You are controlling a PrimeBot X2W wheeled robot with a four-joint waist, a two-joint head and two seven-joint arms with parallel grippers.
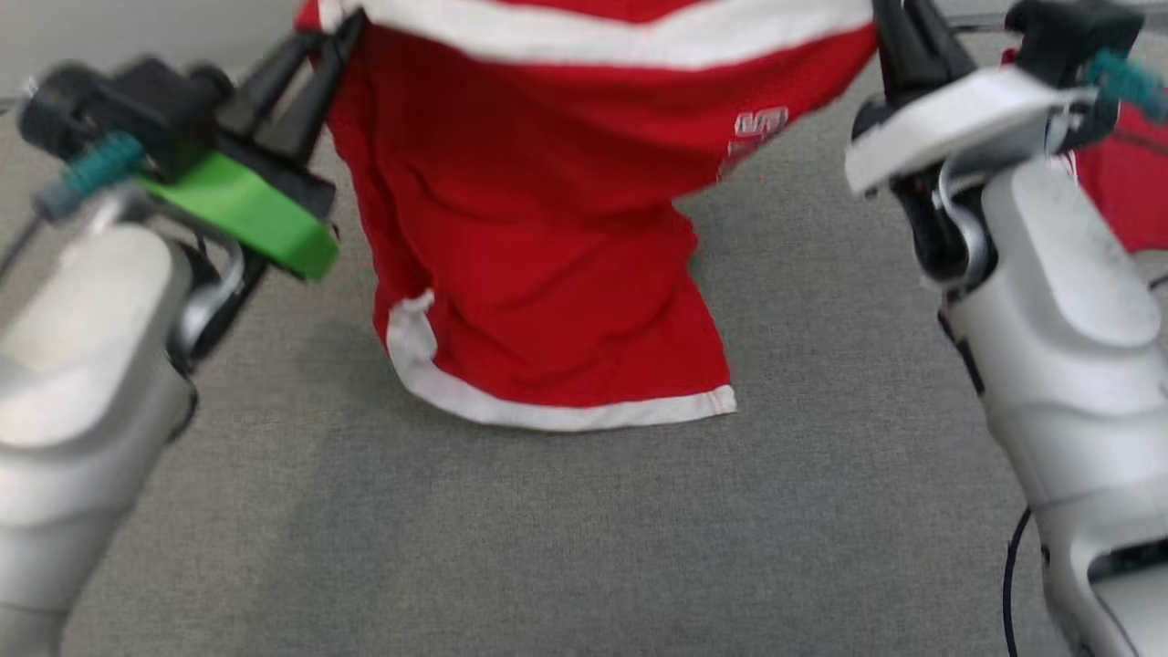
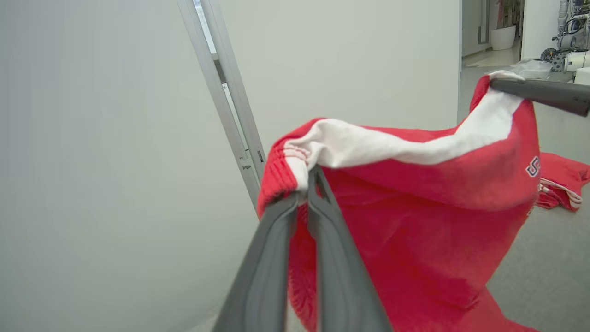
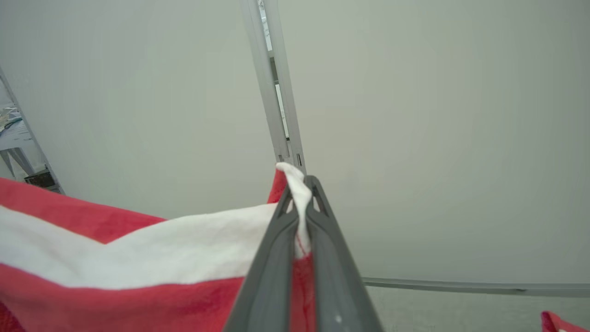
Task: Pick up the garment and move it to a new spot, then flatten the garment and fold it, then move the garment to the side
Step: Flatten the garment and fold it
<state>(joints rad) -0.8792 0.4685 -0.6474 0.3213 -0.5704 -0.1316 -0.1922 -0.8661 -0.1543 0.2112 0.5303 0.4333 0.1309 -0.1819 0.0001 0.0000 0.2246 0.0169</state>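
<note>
Garment (image 1: 547,274) edge is sitting pinched in both of your jaws: your left gripper (image 2: 308,184) is squeezing one end of the white band (image 2: 392,147), your right gripper (image 3: 302,196) the other. Red cloth is hanging stretched between them, its hem (image 1: 566,415) reaching the grey table top.
</note>
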